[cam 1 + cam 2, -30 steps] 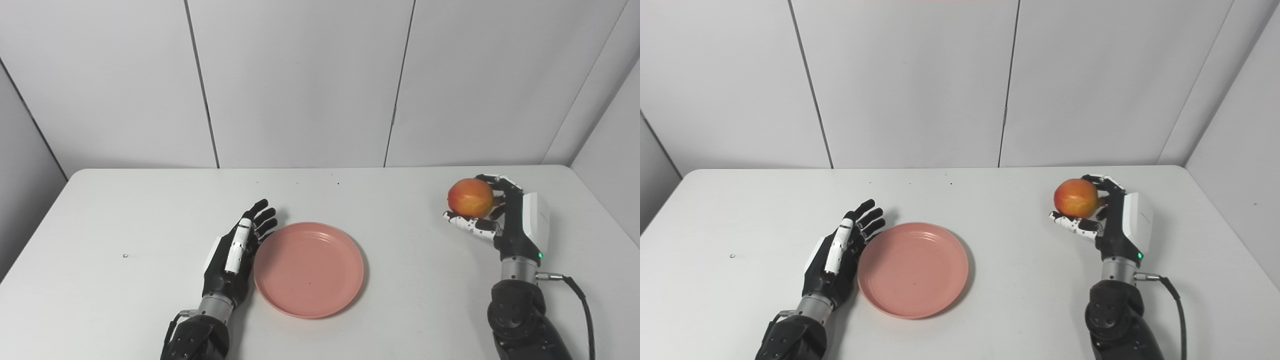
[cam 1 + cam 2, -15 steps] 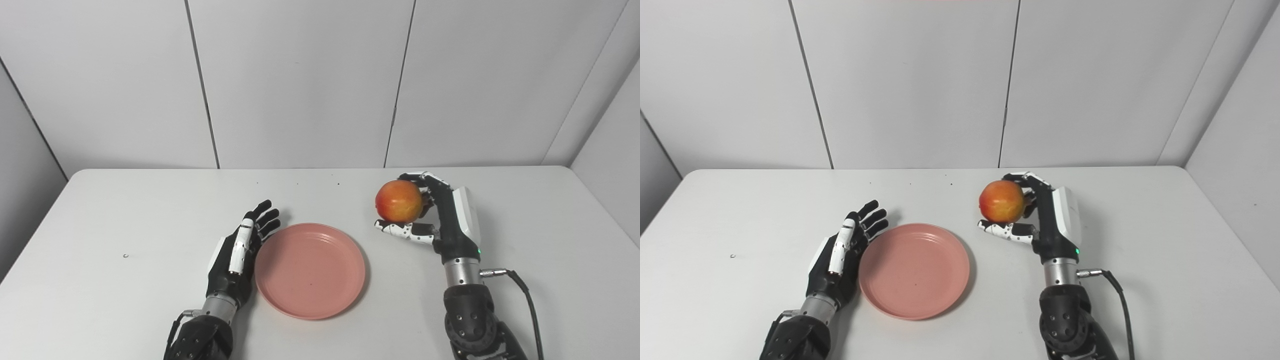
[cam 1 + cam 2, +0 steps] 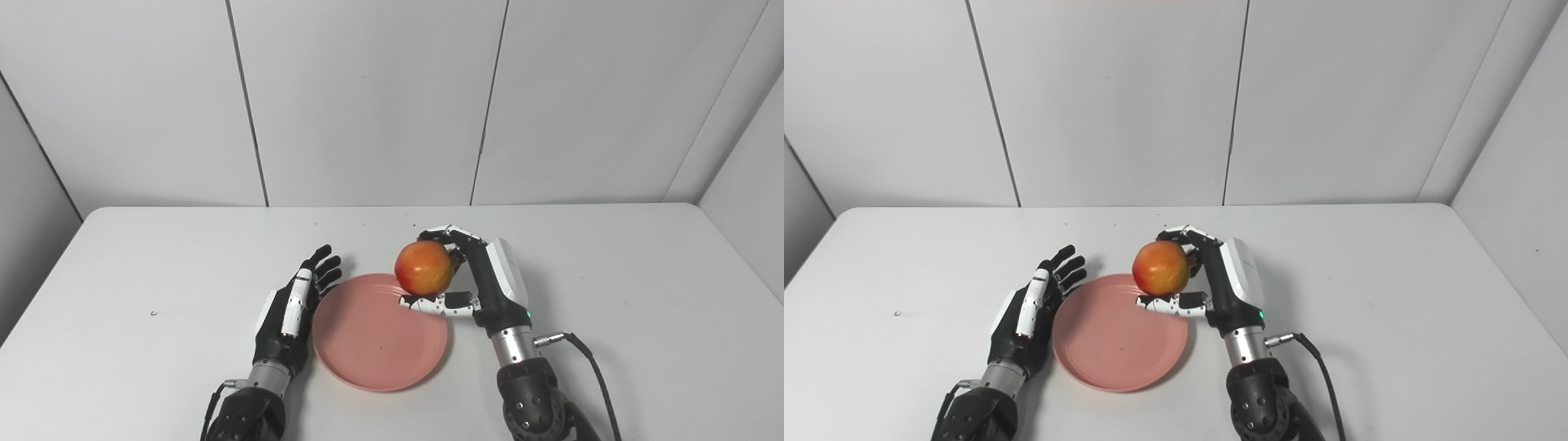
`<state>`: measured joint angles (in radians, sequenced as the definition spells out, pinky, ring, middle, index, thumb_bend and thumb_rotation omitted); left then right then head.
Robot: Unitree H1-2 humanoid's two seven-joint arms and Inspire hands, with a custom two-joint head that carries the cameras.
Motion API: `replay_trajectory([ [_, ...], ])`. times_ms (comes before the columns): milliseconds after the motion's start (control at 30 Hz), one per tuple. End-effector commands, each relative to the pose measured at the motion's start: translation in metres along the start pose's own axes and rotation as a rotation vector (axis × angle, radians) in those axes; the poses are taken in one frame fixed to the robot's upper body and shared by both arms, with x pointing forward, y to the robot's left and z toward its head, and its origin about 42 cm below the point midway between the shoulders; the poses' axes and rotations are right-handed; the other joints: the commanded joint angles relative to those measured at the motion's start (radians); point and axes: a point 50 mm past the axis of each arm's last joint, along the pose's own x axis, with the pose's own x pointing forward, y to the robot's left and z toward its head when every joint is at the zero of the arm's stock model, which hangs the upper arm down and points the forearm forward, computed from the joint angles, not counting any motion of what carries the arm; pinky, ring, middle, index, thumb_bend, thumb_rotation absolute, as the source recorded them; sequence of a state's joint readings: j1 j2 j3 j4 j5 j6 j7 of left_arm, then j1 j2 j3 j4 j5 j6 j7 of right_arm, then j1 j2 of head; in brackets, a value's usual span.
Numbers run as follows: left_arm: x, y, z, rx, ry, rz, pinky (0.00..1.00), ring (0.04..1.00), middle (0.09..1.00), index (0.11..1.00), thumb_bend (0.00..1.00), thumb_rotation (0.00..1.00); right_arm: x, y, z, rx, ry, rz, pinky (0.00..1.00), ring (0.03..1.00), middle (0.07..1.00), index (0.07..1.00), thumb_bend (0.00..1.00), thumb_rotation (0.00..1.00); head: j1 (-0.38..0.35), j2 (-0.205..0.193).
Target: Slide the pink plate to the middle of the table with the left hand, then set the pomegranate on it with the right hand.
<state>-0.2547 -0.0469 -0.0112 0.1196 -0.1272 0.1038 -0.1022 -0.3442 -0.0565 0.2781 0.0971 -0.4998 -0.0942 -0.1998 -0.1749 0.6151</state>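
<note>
1. Worktop (image 3: 153, 257): white, rounded corners, pale panelled walls behind; a few small dark specks near its far edge.
2. Pink plate (image 3: 367, 343): round, shallow, lying flat near the middle of the worktop, towards the near side; bare inside.
3. Left hand (image 3: 288, 315): black with white panels; fingers straight and slightly spread, holding nothing; set on edge just beside the plate's left rim, palm facing the plate; whether it touches the rim cannot be told.
4. Pomegranate (image 3: 424, 267): red-orange, round; held in the air above the plate's far right rim, clear of the plate.
5. Right hand (image 3: 468, 285): fingers curled over the fruit's far side, thumb along its near side; closed around the pomegranate; a black cable (image 3: 591, 373) trails from the wrist.
</note>
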Motion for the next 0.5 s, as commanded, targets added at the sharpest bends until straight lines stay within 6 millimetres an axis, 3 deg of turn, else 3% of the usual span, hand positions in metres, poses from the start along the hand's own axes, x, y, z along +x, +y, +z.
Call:
replay_trajectory([
  [0,0.002,-0.001,0.004,0.010,-0.022,0.000,0.86,0.886,0.877,0.855,0.30,1.00,0.008,0.005,0.021,0.031,-0.092,0.018,0.31,0.377,0.475,0.557,0.51,0.00,0.001,-0.001],
  [467,0.002,-0.003,0.009,0.042,-0.028,-0.006,0.85,0.877,0.873,0.853,0.30,1.00,-0.010,0.043,0.019,0.022,-0.095,0.157,0.30,0.368,0.476,0.557,0.50,0.00,0.002,0.010],
])
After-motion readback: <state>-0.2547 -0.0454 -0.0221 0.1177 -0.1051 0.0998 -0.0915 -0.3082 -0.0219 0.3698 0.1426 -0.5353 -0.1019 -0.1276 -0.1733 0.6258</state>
